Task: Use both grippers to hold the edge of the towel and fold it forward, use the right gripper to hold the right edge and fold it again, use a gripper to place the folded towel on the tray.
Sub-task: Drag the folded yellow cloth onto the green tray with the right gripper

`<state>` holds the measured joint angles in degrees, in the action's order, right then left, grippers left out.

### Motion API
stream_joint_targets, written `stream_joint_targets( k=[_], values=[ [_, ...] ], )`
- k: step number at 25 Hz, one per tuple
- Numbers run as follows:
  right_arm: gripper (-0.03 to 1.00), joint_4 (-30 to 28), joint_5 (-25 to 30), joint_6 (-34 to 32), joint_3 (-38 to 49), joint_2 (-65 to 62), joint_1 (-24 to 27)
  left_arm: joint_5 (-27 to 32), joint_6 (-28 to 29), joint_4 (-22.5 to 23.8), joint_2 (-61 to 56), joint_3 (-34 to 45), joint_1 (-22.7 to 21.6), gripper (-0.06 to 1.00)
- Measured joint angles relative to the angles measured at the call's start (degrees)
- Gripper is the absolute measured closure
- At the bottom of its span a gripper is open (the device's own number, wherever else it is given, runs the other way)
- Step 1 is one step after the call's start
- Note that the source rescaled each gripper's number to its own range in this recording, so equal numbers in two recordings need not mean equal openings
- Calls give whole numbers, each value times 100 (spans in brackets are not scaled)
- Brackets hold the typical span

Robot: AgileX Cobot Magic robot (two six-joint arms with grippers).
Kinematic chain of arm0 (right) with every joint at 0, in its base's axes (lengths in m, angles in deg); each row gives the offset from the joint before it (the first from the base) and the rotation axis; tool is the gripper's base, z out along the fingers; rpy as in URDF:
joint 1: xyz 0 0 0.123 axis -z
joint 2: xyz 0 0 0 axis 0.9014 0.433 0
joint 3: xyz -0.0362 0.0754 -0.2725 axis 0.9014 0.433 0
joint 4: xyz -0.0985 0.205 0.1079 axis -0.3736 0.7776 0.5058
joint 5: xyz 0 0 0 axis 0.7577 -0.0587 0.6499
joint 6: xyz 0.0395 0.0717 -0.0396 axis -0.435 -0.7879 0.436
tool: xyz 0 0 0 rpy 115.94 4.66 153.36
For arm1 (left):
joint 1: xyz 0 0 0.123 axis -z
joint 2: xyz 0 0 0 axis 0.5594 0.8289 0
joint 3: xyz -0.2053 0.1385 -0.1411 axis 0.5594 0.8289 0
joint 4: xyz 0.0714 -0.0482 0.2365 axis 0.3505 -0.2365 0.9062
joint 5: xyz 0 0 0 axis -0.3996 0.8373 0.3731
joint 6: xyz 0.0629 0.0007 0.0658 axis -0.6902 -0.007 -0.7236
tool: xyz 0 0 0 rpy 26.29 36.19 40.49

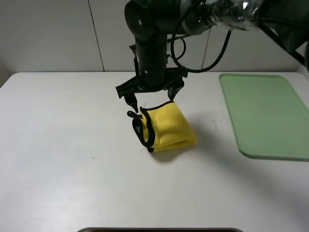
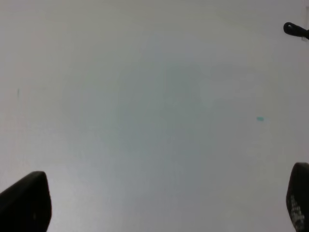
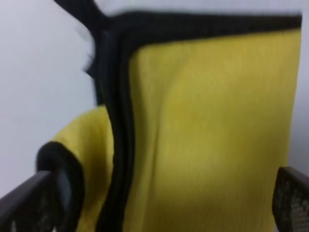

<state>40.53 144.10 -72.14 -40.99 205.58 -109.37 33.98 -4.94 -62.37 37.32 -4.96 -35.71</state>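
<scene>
White desk (image 1: 58, 145), the pale green tray (image 1: 265, 113) along its right edge. The right arm (image 1: 149, 53) hangs over the desk's middle, jaws released and spread just above the folded yellow towel (image 1: 169, 128), which lies off the tray. The left arm's fingertips (image 2: 24, 205) show its jaws wide apart.

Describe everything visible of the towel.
The towel is yellow, microfibre-looking cloth with black trim, folded into a puffy bundle, with trimmed edges and a black loop at its left end. It lies on the white table, left of the tray, apart from it. The right end effector hovers over it, open; contact unclear.
</scene>
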Motion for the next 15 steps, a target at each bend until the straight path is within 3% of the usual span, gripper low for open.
stream_joint_targets(
  k=[7,15],
  values=[
    [-3,131,231,900,-453,-170,82,0,0,0,0,0,0,-6],
    [-3,543,236,1966,-351,-162,830,0,0,0,0,0,0,-6]
  ],
)
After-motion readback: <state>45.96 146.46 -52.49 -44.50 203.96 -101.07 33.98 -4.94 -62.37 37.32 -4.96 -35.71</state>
